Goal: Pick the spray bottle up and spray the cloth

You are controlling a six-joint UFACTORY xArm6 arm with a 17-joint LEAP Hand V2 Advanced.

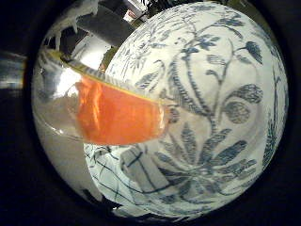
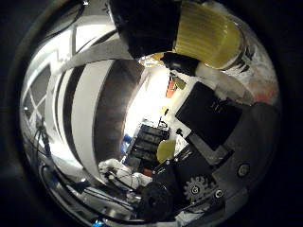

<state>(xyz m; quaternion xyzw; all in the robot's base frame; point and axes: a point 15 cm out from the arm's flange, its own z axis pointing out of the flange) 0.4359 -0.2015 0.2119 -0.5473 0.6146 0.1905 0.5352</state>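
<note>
The spray bottle (image 1: pixel 117 117), clear with orange liquid, lies close against the palm over the blue floral cloth (image 1: pixel 211 94); its yellow collar (image 2: pixel 208 33) sits between the curled fingers (image 2: pixel 208 118) of the hand (image 2: pixel 199 156). A loose grip could let it twist and send the spray wide.

spray bottle (image 1: pixel 117 117): clear, orange liquid, close to palm | cloth (image 1: pixel 216 94): white, blue floral

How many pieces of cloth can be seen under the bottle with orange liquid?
2. The white cloth with a blue floral print lies spread under the clear bottle of orange liquid. The white cloth with a dark grid pattern lies on top of the floral one. Others may be hidden.
</note>
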